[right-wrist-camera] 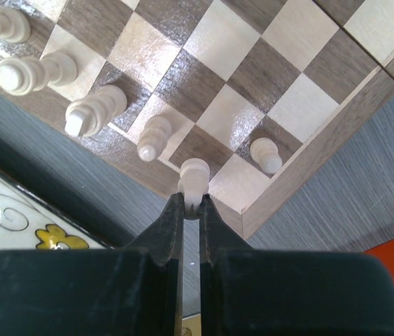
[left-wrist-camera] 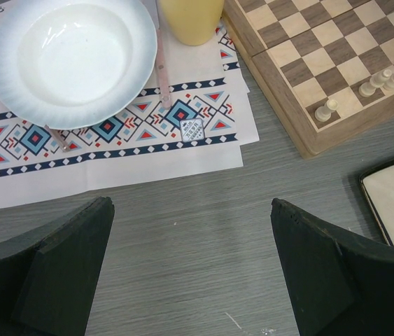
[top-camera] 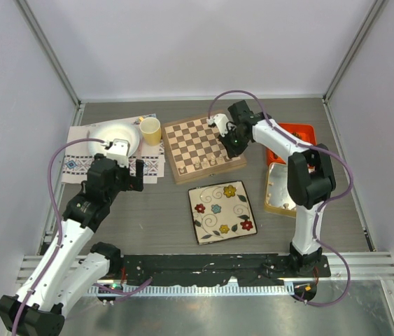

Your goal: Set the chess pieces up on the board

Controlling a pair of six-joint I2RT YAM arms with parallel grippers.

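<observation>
Board: the checked wooden board [top-camera: 203, 147] lies on the grey counter [top-camera: 155, 210], ahead of my two arms and turned a little askew.

Right pincer: my right pincer [right-wrist-camera: 191, 204] is pinched shut on one small pale piece [right-wrist-camera: 195, 173], gripping it by its top. It is over the board's near edge, close to the right corner. I cannot tell whether the piece's base touches the wood.

Left pincer: my left pincer [left-wrist-camera: 191, 210] is spread wide with nothing in it. It hangs over bare counter to the left of the board.

Done so far: a short row of pale pieces [top-camera: 208, 162] stands along the board's near edge. One more stands a square in from that edge, by the right corner.

Left to do: most squares are bare, and I see no dark pieces on the board. I judge the job to be in its early part, with the rest of the pale side and all of the dark side to come.

Spare pieces: an orange tray [top-camera: 296, 133] sits right of the board. Its contents are too small for me to make out.

Other things: a white bowl [left-wrist-camera: 71, 59] and a yellow cup [top-camera: 150, 130] rest on a patterned cloth [left-wrist-camera: 113, 140] left of the board. A flowered plate [top-camera: 222, 210] lies just in front of the board.
</observation>
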